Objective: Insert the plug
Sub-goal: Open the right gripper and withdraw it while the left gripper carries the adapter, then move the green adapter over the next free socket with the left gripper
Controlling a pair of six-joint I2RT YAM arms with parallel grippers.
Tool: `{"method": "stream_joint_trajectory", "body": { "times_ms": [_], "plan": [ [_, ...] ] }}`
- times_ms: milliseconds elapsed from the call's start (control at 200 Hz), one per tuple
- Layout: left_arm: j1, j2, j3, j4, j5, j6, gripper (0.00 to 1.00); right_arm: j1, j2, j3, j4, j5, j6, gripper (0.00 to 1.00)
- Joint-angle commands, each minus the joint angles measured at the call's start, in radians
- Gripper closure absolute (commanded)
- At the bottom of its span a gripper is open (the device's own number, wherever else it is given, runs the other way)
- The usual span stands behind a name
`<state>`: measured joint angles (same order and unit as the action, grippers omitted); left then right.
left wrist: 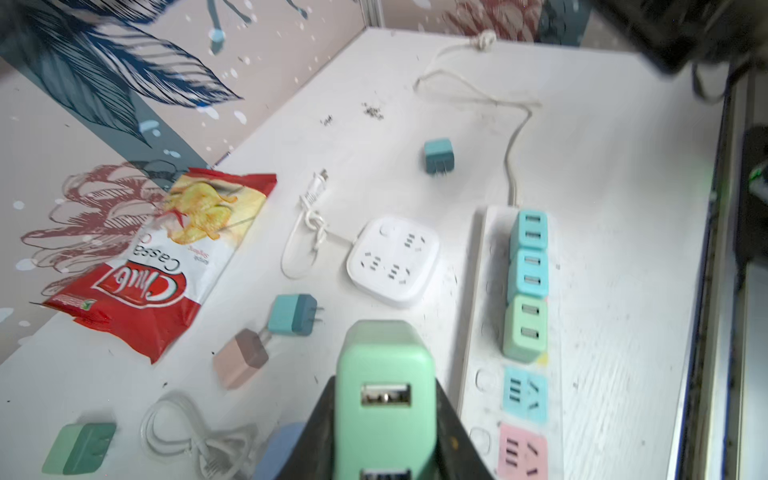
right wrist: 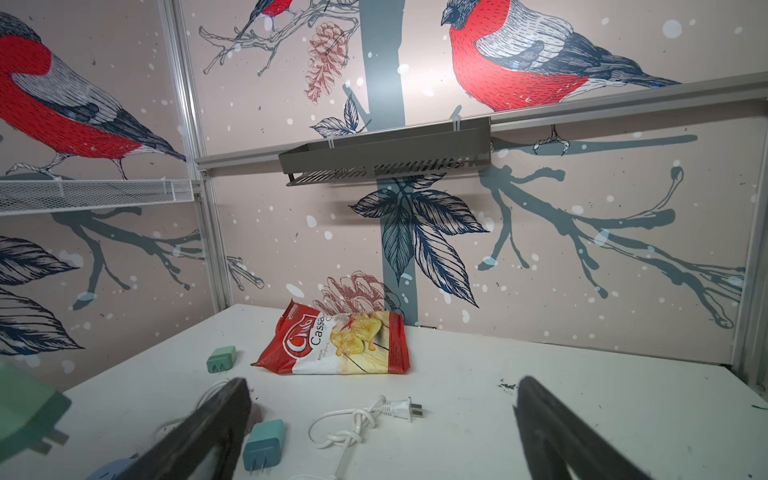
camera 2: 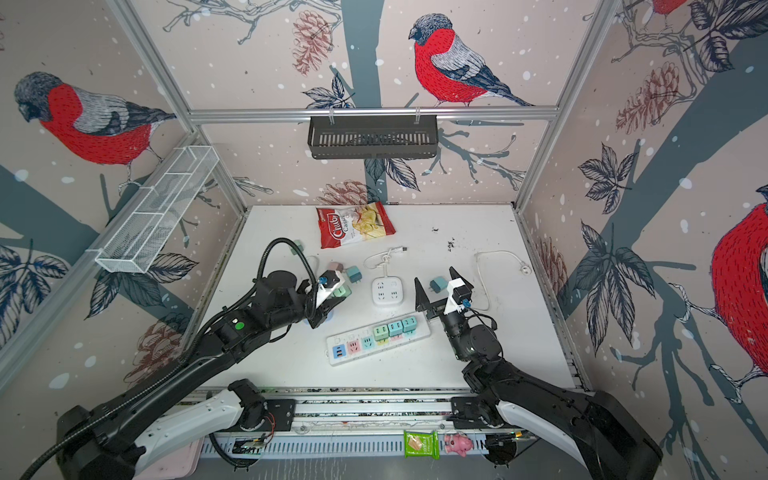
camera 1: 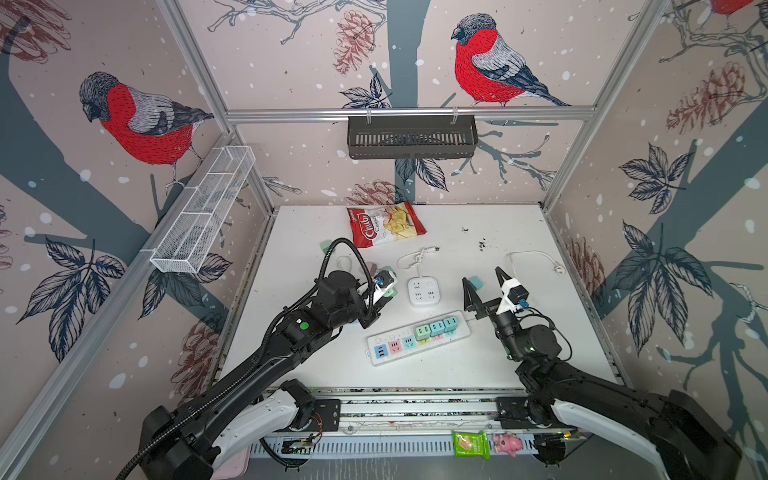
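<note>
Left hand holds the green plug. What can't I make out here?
Prongs of the green plug: left wrist view, behind its body.
Grip of the left hand: top views, under its wrist camera.
The pink socket on the power strip: left wrist view, cut by the edge.

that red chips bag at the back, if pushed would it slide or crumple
The chips bag looks glossy and lightly puffed, so probably light and likely to slide on the smooth table. Its thin film would probably dent, not stay stiff. Lying flat, it should not roll.
</note>
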<state>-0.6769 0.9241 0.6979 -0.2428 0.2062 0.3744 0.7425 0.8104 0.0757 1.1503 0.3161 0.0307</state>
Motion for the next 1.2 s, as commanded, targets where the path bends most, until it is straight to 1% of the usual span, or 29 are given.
{"method": "stream_joint_trajectory", "body": {
  "times_ms": [0, 120, 155, 205, 275, 425, 611, 741, 826, 886, 946, 996, 1091, 1196],
  "plan": [
    [-0.001, 0.03, -0.026, -0.017, 0.057, 0.123, 1.0, -0.014, -0.073, -0.027, -0.02, 0.012, 0.078, 0.0],
    [-0.002, 0.103, -0.017, -0.079, 0.076, 0.181, 1.0, -0.047, -0.142, -0.041, -0.057, -0.006, 0.115, 0.0],
    [-0.004, 0.124, -0.015, -0.093, 0.067, 0.196, 1.0, -0.058, -0.145, -0.04, -0.062, -0.011, 0.126, 0.0],
    [-0.012, 0.145, -0.015, -0.09, 0.046, 0.187, 1.0, -0.068, -0.142, -0.039, -0.065, -0.012, 0.14, 0.0],
    [-0.029, 0.165, -0.007, -0.108, 0.058, 0.193, 1.0, -0.077, -0.127, -0.035, -0.067, -0.017, 0.16, 0.0],
    [-0.07, 0.163, -0.021, -0.106, 0.033, 0.191, 1.0, -0.086, -0.09, -0.021, -0.066, -0.043, 0.173, 0.0],
    [-0.129, 0.175, -0.021, -0.096, 0.074, 0.186, 1.0, -0.092, -0.09, -0.018, -0.068, -0.056, 0.186, 0.0],
    [-0.134, 0.188, -0.01, -0.075, 0.096, 0.158, 1.0, -0.097, -0.103, -0.02, -0.076, -0.061, 0.189, 0.0],
    [-0.136, 0.177, -0.028, -0.018, 0.115, 0.126, 1.0, -0.1, -0.111, -0.021, -0.083, -0.064, 0.189, 0.0],
    [-0.137, 0.176, -0.052, 0.008, 0.124, 0.143, 1.0, -0.101, -0.112, -0.021, -0.084, -0.062, 0.19, 0.0],
    [-0.139, 0.19, -0.056, -0.01, 0.109, 0.184, 1.0, -0.105, -0.111, -0.021, -0.087, -0.06, 0.193, 0.0],
    [-0.141, 0.198, -0.052, -0.003, 0.077, 0.169, 1.0, -0.107, -0.111, -0.02, -0.088, -0.06, 0.193, 0.0],
    [-0.145, 0.197, -0.044, -0.006, 0.105, 0.166, 1.0, -0.112, -0.1, -0.019, -0.085, -0.058, 0.192, 0.0],
    [-0.166, 0.185, -0.063, 0.004, 0.086, 0.16, 1.0, -0.119, -0.081, -0.011, -0.089, -0.049, 0.199, 0.0]
  ]
}}
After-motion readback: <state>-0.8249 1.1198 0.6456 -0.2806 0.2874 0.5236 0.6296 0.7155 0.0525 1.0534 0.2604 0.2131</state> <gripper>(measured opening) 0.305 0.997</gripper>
